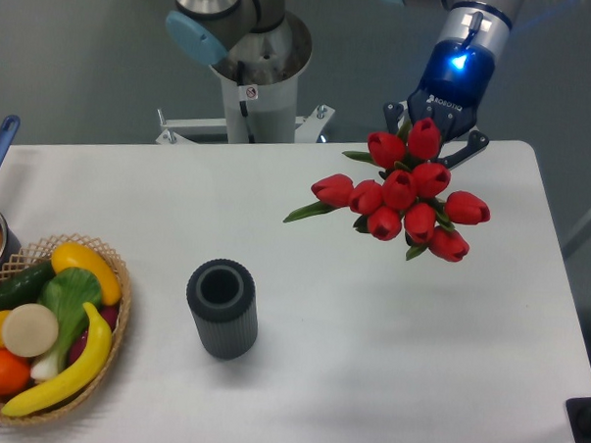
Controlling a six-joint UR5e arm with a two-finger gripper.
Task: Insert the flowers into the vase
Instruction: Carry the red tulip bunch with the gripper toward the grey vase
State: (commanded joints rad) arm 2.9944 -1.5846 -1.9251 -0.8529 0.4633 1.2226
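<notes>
The gripper holds the flowers aloft at far right, fingers closed on their stems. The vase stands upright on the tabletop, well apart, near left.

Bare white table lies all around the dark grey ribbed cylindrical vase, and its round mouth stands uncovered. Left of the vase, near the table's edge, the woven wicker basket of fruit stands out of the way.
</notes>
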